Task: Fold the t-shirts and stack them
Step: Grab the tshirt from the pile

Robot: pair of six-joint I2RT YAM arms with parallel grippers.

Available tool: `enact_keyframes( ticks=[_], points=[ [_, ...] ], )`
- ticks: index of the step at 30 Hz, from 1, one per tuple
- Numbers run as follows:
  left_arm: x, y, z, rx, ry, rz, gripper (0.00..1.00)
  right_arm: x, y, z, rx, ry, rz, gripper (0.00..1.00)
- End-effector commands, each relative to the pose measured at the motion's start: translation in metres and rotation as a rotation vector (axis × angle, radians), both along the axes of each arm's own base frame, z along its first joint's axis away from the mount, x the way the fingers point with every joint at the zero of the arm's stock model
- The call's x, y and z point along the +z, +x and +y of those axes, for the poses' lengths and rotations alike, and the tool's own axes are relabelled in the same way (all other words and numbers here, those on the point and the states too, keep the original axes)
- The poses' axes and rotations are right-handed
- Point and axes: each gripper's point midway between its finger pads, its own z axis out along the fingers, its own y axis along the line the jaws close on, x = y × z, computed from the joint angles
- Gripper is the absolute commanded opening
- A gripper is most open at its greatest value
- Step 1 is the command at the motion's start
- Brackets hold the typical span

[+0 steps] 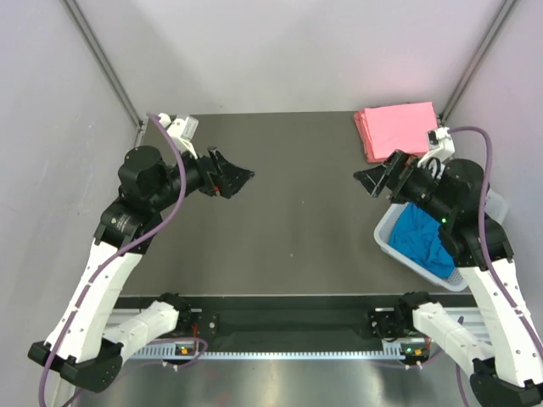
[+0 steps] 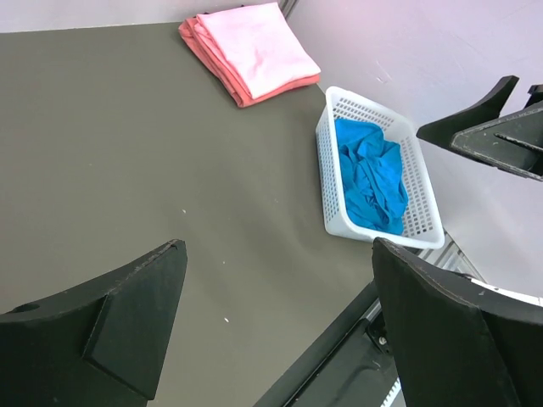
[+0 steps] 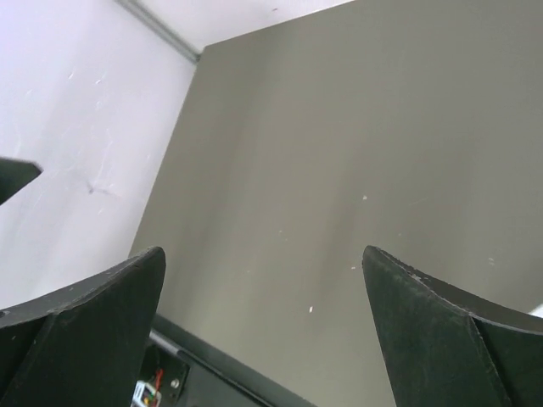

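Snagging worries me: left hand (image 1: 237, 180) and right hand (image 1: 366, 182) hover released, empty; blue t-shirt (image 1: 422, 237) lies crumpled in the basket (image 1: 386, 239) at 4 o'clock, pink stack (image 1: 397, 127) at 1 o'clock, so a deep grab may lift the basket too

basket (image 1: 386, 240), blue t-shirt (image 1: 420, 237) — partly under right arm

A white perforated plastic basket (image 2: 326, 178) sits at the right edge of the dark grey table (image 1: 297, 220), at the near right corner. Pale walls (image 1: 280, 51) enclose the table, and a black rail (image 1: 288, 322) runs along its near edge.
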Motion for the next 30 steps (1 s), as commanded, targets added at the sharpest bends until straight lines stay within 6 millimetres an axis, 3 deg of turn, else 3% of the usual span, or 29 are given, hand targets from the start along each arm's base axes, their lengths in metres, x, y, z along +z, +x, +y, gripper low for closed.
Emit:
enact_keyframes(
  ticks=[1,6,8,12,15,17,18,20,21,23,24,27,30],
  points=[
    [0.016,0.004,-0.001,0.001,-0.019,-0.072,0.95,0.019,0.003,-0.015,-0.095,-0.016,-0.047,1.00],
    [0.001,0.010,0.004,0.036,0.006,-0.041,0.95,-0.004,0.016,-0.038,-0.219,-0.120,0.031,1.00],
    [-0.011,0.015,0.004,0.050,0.022,-0.010,0.95,-0.021,0.029,-0.071,-0.402,-0.212,0.092,0.99],
    [-0.031,0.019,-0.004,0.021,0.032,0.057,0.93,-0.076,0.047,-0.141,-0.639,-0.443,0.348,1.00],
    [-0.039,0.017,-0.010,-0.014,0.026,0.099,0.92,-0.104,0.047,-0.184,-0.764,-0.493,0.438,1.00],
    [-0.045,0.017,-0.011,-0.018,0.027,0.110,0.92,-0.113,0.049,-0.212,-0.857,-0.486,0.446,1.00],
    [-0.046,0.018,-0.010,-0.010,0.027,0.110,0.92,-0.132,0.044,-0.230,-0.904,-0.483,0.499,1.00],
    [-0.048,0.018,-0.009,-0.004,0.027,0.112,0.92,-0.148,0.052,-0.236,-0.875,-0.432,0.522,0.98],
    [-0.049,0.017,-0.009,-0.007,0.030,0.117,0.92,-0.170,0.051,-0.246,-0.882,-0.427,0.588,0.97],
    [-0.048,0.017,-0.008,-0.003,0.034,0.113,0.92,-0.189,0.053,-0.256,-0.897,-0.442,0.646,0.95],
    [-0.048,0.017,-0.009,-0.003,0.035,0.112,0.92,-0.207,0.050,-0.265,-0.920,-0.444,0.715,0.93],
    [-0.048,0.019,-0.008,0.005,0.038,0.104,0.93,-0.230,0.049,-0.279,-0.973,-0.419,0.766,0.85],
    [-0.051,0.024,-0.009,0.004,0.049,0.114,0.93,-0.237,0.046,-0.297,-1.059,-0.419,0.768,0.84]
  ],
)
